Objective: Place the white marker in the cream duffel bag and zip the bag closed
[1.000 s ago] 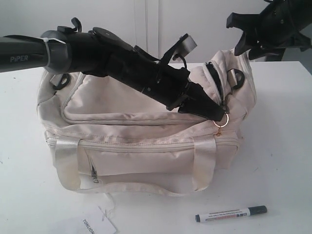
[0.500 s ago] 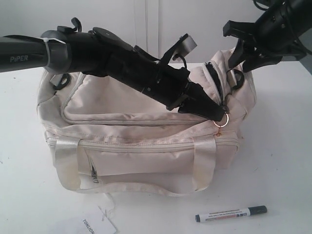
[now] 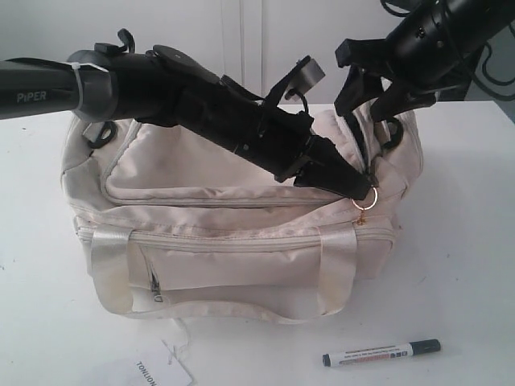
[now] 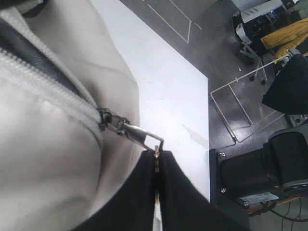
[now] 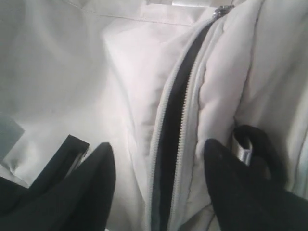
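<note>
Moving sideways, my right pincer [image 3: 360,104] has spread wide astride the zip gap [image 5: 168,144] of the cream duffel bag [image 3: 241,225], readying entry. Left pincer [image 3: 354,186] clenches the zipper pull [image 4: 139,137].

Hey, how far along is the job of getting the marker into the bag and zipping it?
Done: the zip of the cream duffel bag gapes open at one end. In hand: the left gripper is clamped on the zipper pull; the right gripper hovers, jaws open, over that gap. Left: the white marker lies on the table, unbagged, and the zip needs closing.
</note>
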Action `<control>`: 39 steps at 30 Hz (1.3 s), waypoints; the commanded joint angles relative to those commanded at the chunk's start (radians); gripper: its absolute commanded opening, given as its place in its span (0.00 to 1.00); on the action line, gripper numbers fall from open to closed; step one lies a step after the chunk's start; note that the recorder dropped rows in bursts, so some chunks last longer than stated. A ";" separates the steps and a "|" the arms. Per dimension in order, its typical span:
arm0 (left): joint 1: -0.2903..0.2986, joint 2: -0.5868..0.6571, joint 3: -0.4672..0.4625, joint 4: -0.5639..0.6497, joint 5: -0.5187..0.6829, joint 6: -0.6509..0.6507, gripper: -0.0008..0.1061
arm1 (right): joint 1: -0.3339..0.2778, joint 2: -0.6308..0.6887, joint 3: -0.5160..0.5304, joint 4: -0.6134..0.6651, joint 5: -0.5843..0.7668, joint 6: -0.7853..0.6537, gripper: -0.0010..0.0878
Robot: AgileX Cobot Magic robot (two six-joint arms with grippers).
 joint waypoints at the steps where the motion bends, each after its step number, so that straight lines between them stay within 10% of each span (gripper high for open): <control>1: 0.000 0.000 0.000 0.000 0.003 0.000 0.01 | 0.000 0.000 0.000 0.000 0.000 0.000 0.61; 27: 0.000 0.000 0.000 -0.002 0.000 0.000 0.01 | 0.018 0.112 0.004 0.021 0.020 0.027 0.59; 39: 0.000 0.000 0.000 0.000 0.000 0.000 0.01 | 0.018 0.112 0.004 0.025 0.022 0.050 0.06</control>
